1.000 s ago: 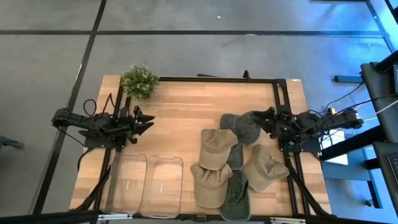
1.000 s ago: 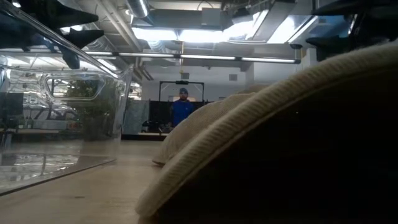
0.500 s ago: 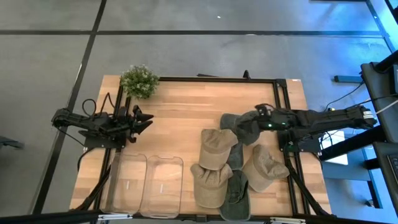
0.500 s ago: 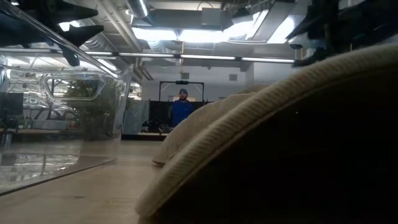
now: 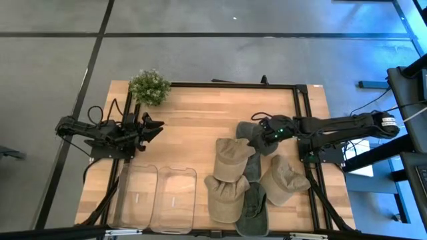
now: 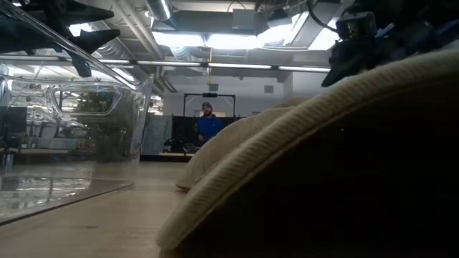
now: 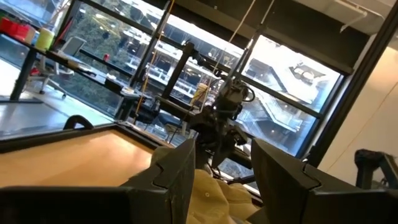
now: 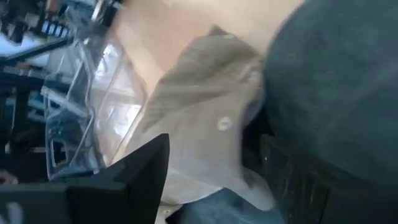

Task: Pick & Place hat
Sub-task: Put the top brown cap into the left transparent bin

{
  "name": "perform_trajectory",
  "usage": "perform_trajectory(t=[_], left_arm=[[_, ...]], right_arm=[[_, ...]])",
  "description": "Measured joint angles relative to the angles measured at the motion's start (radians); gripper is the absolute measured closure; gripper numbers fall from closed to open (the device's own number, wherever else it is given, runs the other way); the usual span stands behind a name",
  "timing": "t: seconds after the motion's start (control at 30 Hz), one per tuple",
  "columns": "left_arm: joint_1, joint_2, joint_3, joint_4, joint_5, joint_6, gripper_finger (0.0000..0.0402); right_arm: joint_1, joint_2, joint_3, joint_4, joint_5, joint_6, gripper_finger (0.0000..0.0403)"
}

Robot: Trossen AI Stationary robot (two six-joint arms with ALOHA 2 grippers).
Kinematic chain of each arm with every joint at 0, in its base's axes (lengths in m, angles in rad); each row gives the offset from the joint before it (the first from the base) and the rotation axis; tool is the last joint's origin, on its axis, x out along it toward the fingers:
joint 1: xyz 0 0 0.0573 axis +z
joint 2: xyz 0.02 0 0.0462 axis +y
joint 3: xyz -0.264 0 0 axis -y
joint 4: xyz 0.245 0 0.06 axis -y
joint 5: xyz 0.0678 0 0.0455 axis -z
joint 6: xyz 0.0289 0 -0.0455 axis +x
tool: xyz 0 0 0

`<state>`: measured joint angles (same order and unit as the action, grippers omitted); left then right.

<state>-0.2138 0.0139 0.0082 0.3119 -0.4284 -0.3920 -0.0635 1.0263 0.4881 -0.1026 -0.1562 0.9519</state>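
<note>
Since a second ago the right arm has stretched out from the table's right edge, and the right gripper [image 5: 267,129] now sits over the grey hat [image 5: 261,137] at the top of the hat pile. In the right wrist view its fingers [image 8: 134,171] stand apart, with a tan hat [image 8: 205,93] and the grey crown showing between them; nothing is gripped.

Hats lie heaped on the right half of the table [image 5: 200,113]. The grey hat is the farthest one from the front edge. Just in front of it, overlapping its brim, lies a tan hat [image 5: 232,159]. Another tan hat [image 5: 224,195] lies nearer the front edge, a third [image 5: 283,179] to the right by the frame, and a second grey hat [image 5: 253,208] is wedged between them at the front. The hats touch and overlap one another, so the grey hat under the gripper is crowded on its near side by the tan one.

Two clear bins [image 5: 157,198] stand side by side at the front left, apart from the pile. A small plant [image 5: 149,86] sits at the far left corner.

The left gripper [image 5: 155,127] waits above the table's left side, near the plant, its fingers [image 7: 174,171] apart.

From table height, a hat brim [image 6: 301,165] fills most of the view, with a bin wall [image 6: 72,129] at the left. A person [image 6: 208,127] stands far back in the room.
</note>
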Motion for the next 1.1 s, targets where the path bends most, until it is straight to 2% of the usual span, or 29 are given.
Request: perform_trajectory(t=[0.2, 0.3, 0.4, 0.53, 0.8, 0.97, 1.1], left_arm=[[0.000, 0.000, 0.000, -0.001, 0.003, -0.017, 0.0249], [0.000, 0.000, 0.000, -0.001, 0.004, -0.016, 0.0249], [0.000, 0.000, 0.000, -0.002, 0.020, -0.016, 0.0249], [0.000, 0.000, 0.000, -0.010, 0.040, -0.015, 0.0249], [0.000, 0.000, 0.000, 0.036, 0.082, -0.041, 0.0250], [0.000, 0.014, 0.006, 0.081, 0.109, -0.068, 0.0266], [0.000, 0.098, 0.068, 0.081, 0.109, -0.066, 0.0288]], right_arm=[[0.000, 0.098, 0.000, 0.065, -0.006, -0.016, 0.0167], [0.000, 0.131, -0.001, 0.109, -0.056, 0.001, 0.0169], [0.000, 0.144, -0.001, 0.144, -0.084, 0.011, 0.0189], [0.000, 0.130, -0.001, 0.158, -0.085, 0.005, 0.0243], [0.000, 0.069, 0.018, 0.152, -0.085, -0.097, 0.0389], [0.000, 0.055, 0.132, 0.058, -0.085, -0.172, 0.0396], [0.000, 0.065, 0.273, -0.066, -0.085, -0.257, 0.0397]])
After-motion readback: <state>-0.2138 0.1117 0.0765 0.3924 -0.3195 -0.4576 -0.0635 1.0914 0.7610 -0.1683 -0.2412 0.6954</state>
